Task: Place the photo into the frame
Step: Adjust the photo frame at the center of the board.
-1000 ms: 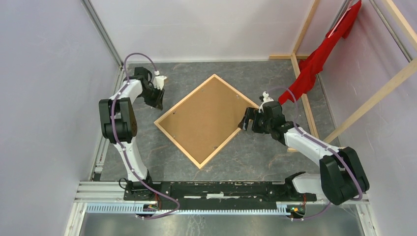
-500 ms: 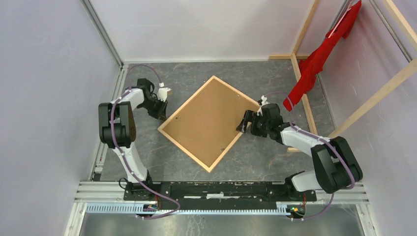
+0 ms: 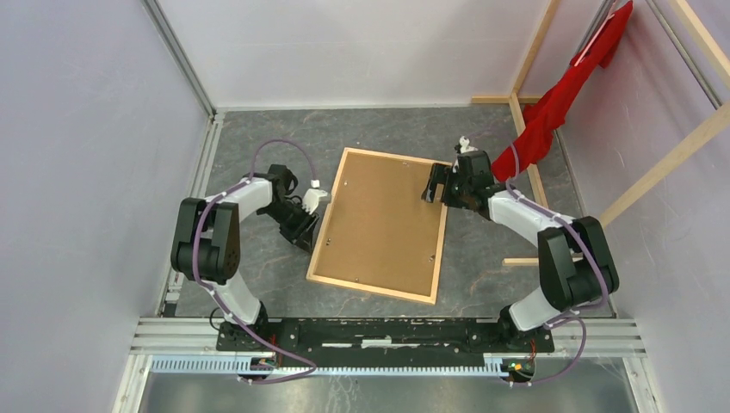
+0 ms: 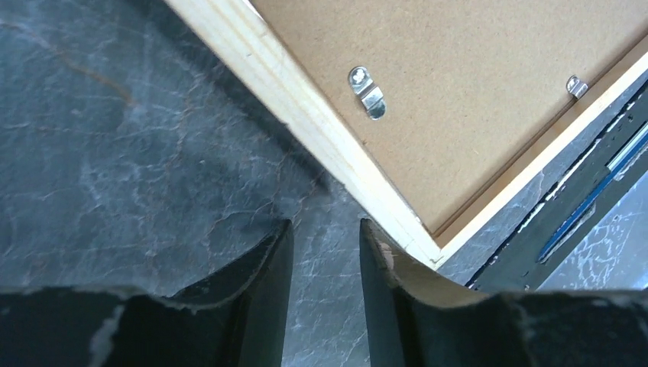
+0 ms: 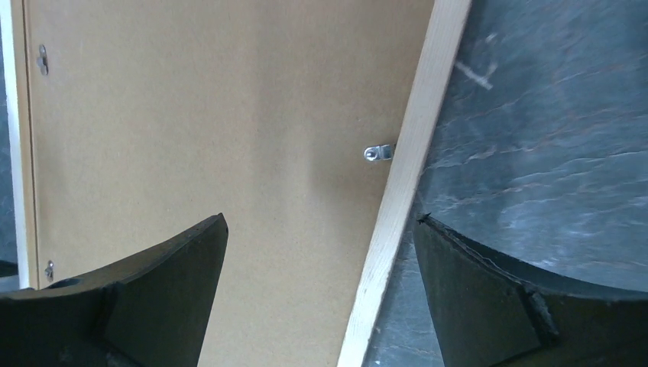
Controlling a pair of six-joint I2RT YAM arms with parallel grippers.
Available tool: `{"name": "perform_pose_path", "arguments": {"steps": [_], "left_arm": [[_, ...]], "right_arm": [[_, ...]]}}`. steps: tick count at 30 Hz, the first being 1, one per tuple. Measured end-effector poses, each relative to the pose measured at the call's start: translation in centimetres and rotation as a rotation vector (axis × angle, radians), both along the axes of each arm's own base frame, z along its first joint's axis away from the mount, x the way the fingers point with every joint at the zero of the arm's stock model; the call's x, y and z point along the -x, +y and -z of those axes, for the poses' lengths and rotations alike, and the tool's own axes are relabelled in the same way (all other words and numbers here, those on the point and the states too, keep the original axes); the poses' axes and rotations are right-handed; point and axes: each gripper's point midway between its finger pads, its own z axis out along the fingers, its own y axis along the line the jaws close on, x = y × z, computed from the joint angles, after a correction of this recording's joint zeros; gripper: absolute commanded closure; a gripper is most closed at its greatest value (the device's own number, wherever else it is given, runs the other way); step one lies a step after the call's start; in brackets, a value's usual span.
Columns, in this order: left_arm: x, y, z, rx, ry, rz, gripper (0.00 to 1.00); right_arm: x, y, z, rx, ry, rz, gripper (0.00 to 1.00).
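Lying face down on the dark grey marbled desk (image 3: 258,142), your large rectangular frame of thin light wood (image 3: 370,290) sits between the two arms, one short side toward their bases and a little askew. A plain brown backing board (image 3: 379,224) fills it from rail to rail.

From the overhead camera you get the whole outline, with one arm at each long side. Only the wrist cameras let you make out the small silver turn clips (image 4: 367,92) pinned along the board's edge.

At your left gripper (image 4: 322,237) the jaws stand parted by a narrow slit with bare desk between them, grasping nothing. One jaw is just beside the rail's outer edge close to the near-left corner; you cannot tell whether it touches.

At your right gripper (image 5: 321,222) the jaws are spread wide and released, straddling the right rail near the far corner, one over the board and the other over the desk.
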Motion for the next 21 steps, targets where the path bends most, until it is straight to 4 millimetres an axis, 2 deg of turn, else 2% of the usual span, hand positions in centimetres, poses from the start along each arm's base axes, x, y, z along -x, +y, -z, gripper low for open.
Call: {"name": "perform_pose_path", "arguments": {"steps": [2, 5, 7, 9, 10, 11, 16, 18, 21], "left_arm": [[-0.3, 0.4, -0.3, 0.0, 0.0, -0.019, 0.47], [-2.0, 1.0, -1.5, 0.021, -0.032, -0.062, 0.44], [-3.7, 1.1, -2.6, 0.049, -0.069, -0.083, 0.44], [-4.8, 0.6, -3.4, 0.088, -0.09, -0.09, 0.48], [-5.1, 0.3, -3.6, 0.108, -0.089, -0.091, 0.51], [-5.3, -0.1, -3.6, 0.128, -0.082, -0.089, 0.54], [-4.4, -1.4, -1.7, 0.177, 0.03, -0.095, 0.68], [-4.0, -1.6, -1.0, 0.179, 0.072, -0.102, 0.72], [-3.7, -1.8, -0.7, 0.193, 0.098, -0.106, 0.76]], "right_arm": [[-0.5, -0.7, -1.1, 0.041, -0.039, 0.017, 0.07], [-0.2, -1.6, -3.3, 0.062, -0.1, 0.04, 0.16], [0.4, -1.4, -5.0, 0.035, -0.158, 0.043, 0.22], [1.3, -0.1, -5.9, -0.015, -0.205, 0.025, 0.25], [1.9, 0.9, -5.9, -0.037, -0.213, 0.004, 0.26], [2.9, 2.7, -5.9, -0.066, -0.221, -0.035, 0.26], [8.7, 12.9, -4.4, -0.192, -0.174, -0.292, 0.28], [10.5, 15.7, -3.6, -0.226, -0.153, -0.356, 0.29], [12.3, 18.5, -2.2, -0.255, -0.116, -0.411, 0.37]]}}
